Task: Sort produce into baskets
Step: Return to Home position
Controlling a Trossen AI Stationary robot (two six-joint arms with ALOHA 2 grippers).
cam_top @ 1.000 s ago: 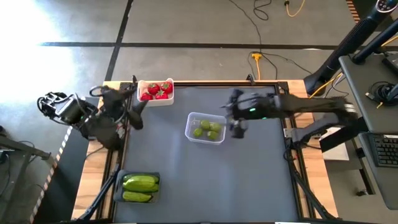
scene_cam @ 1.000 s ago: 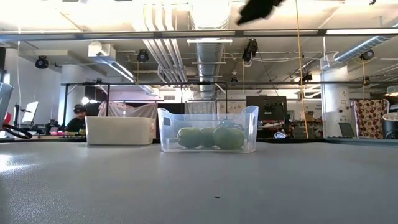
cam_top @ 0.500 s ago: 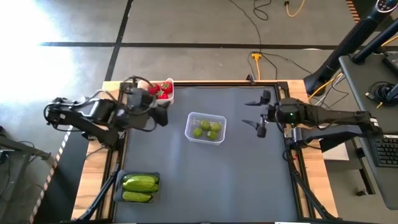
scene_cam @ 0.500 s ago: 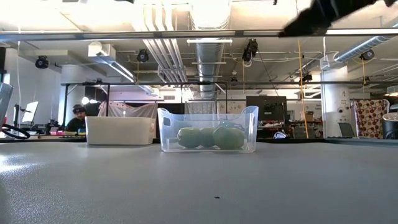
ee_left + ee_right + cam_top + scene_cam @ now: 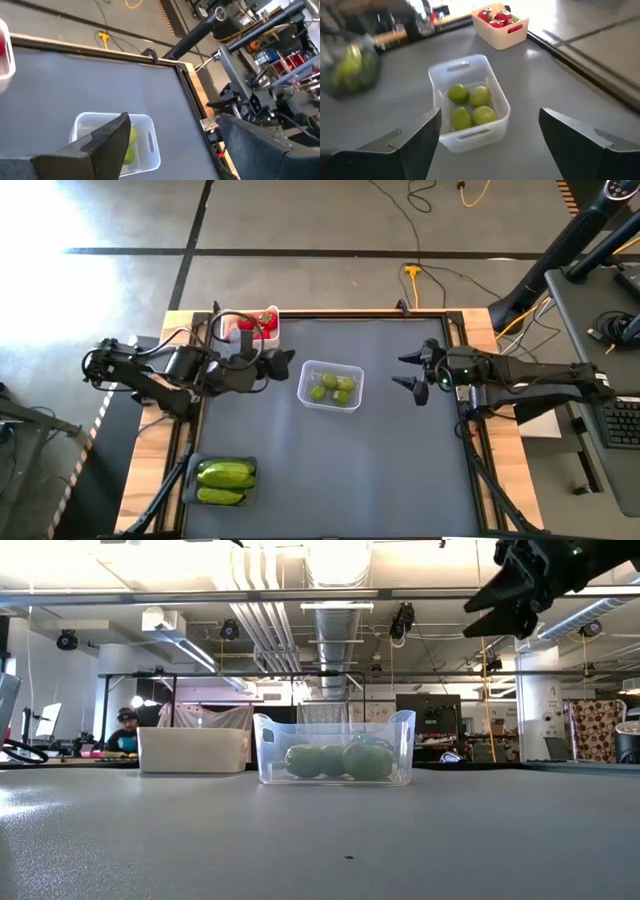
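Observation:
The clear tub stands mid-table on its base and holds several yellow-green fruits. The white tub of strawberries stands at the far left, partly under my left arm. Two cucumbers lie in the dark tray at the near left. My left gripper hovers open just left of the clear tub, pointing at it. My right gripper hovers open to the tub's right, also facing it, and shows high up in the low view. Neither holds anything.
Wooden rails frame the dark mat on the left and right. Bare mat lies across the near and right parts of the table. Cables and a desk stand beyond the right edge.
My left gripper has swung from beside the white tub toward the table's right, up to the clear tub's left side, rolling as it went. My right gripper has drawn back from the clear tub's right side toward the table's right edge, sinking and rolling. The tubs have stayed put.

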